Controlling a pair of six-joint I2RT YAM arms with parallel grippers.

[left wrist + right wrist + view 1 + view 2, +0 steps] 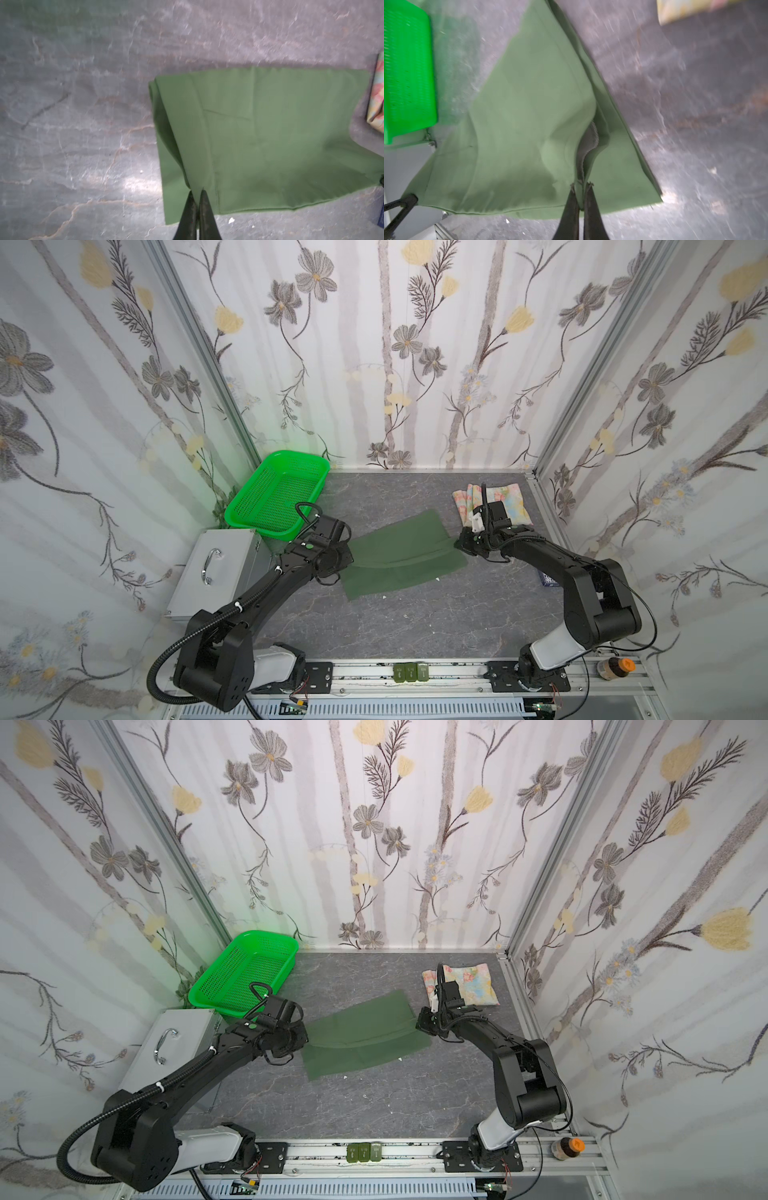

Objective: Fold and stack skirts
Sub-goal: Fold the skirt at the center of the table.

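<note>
The dark green skirt [403,556] [361,1036] lies folded over in the middle of the grey table. My left gripper [347,553] [197,192] is shut on a pinched fold at the skirt's left edge [270,135]. At the opposite, right edge my right gripper [459,543] [581,187] is also shut on a fold of the green skirt [529,114], and the cloth rises slightly toward it. The pale floral skirt [513,499] [473,982] sits folded at the back right, partly behind the right wrist, apart from the green one.
A bright green mesh basket [270,493] [241,973] stands at the back left. A silver metal case [216,568] with a handle is to the left of the left arm. A small blue box [550,580] lies near the right arm. An orange-capped bottle [617,668] stands on the front rail.
</note>
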